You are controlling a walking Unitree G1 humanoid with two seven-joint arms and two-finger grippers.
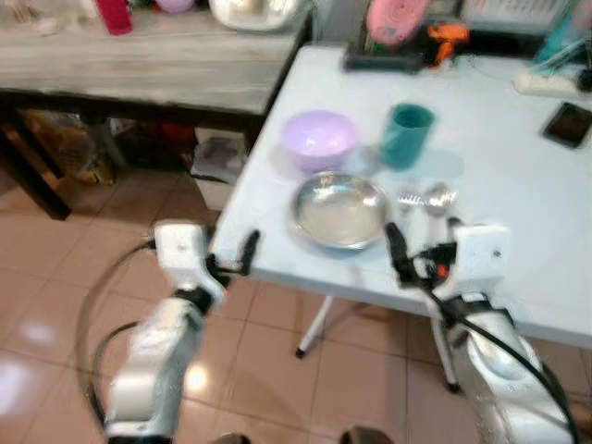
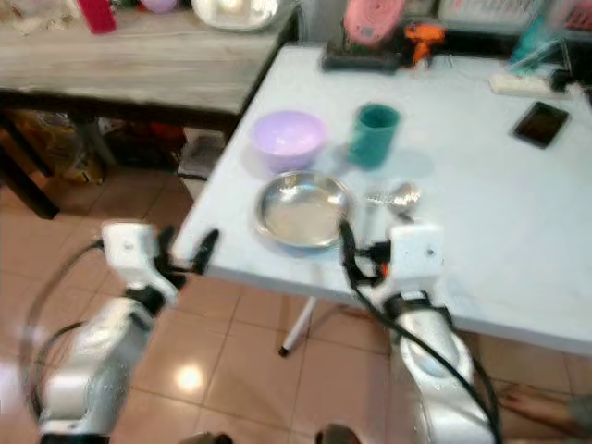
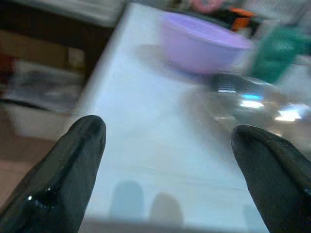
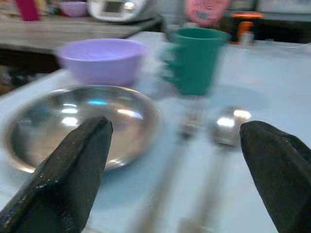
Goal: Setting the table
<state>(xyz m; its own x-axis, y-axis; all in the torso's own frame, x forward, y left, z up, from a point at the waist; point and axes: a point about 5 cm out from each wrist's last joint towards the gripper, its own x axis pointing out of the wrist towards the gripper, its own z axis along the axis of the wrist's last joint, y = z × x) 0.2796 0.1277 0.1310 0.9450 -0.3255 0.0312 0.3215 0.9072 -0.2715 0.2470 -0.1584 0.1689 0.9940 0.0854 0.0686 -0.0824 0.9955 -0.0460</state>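
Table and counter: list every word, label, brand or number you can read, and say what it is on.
No text can be read in these pictures.
White appliance on the wooden counter: it has a display panel, too blurred to read.
Phone on the white table: dark screen, nothing legible.
Teal mug, purple bowl, steel plate: no visible markings.

Bkgd: black phone lies face-up nr far right of white table. Pink appliance + orange item sit at table's far edge. White power strip nr phone. Grey wooden side table to the left, red container on it. Tiled floor below.
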